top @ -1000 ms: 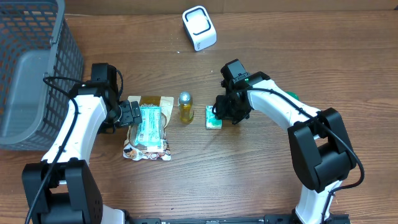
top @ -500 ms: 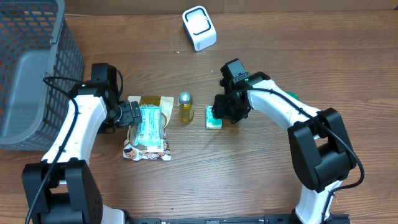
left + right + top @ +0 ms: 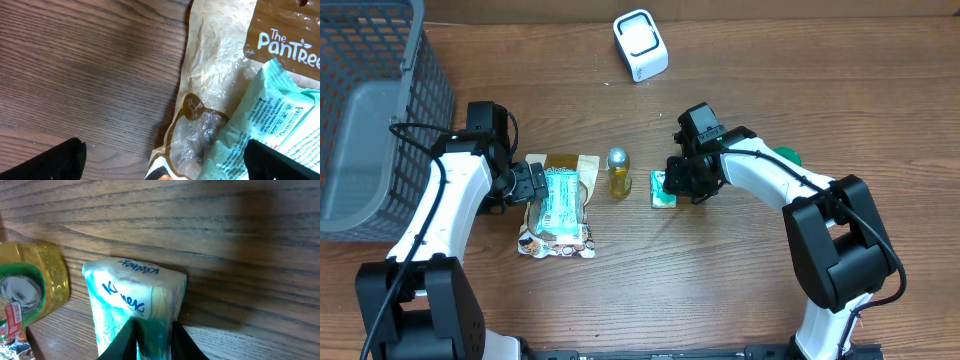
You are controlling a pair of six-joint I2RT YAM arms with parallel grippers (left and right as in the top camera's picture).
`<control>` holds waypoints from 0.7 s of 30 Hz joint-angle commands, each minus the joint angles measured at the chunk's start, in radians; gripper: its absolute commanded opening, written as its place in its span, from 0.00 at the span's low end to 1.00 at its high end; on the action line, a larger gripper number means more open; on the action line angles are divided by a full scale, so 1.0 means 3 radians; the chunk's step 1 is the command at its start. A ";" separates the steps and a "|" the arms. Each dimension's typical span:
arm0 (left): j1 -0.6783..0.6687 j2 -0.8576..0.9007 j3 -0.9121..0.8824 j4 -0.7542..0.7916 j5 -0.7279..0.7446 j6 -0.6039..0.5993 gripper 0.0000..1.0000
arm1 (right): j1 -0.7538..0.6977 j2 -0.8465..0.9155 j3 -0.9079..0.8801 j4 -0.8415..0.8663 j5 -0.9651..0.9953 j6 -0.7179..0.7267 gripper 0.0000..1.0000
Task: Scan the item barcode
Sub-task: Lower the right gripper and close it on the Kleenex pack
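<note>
The tabletop [image 3: 740, 290] is open along its near and right edges. A grey basket [image 3: 360, 120] fills the far-left corner and a white scanner [image 3: 640, 45] sits far centre. The left gripper [image 3: 542, 186] stands wide apart over the snack bag [image 3: 558, 240]. Just right of the small bottle [image 3: 618, 175], the tissue pack [image 3: 130, 290] lies flat with the right gripper [image 3: 152, 340] clamped on its right end, tighter than a second ago.

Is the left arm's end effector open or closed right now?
Open: the left end effector shows its fingers at the wrist view's two bottom corners, wide apart, with nothing gripped.
</note>
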 commanded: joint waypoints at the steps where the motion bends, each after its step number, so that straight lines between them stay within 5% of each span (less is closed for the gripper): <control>1: -0.0010 0.0014 0.0051 -0.0006 0.0027 0.0038 1.00 | -0.0008 -0.0034 -0.0090 -0.0056 0.0037 -0.0003 0.19; 21: -0.0010 0.0014 0.0051 -0.0006 0.0027 0.0038 1.00 | -0.0095 -0.0187 0.0079 -0.0141 -0.0224 -0.0015 0.32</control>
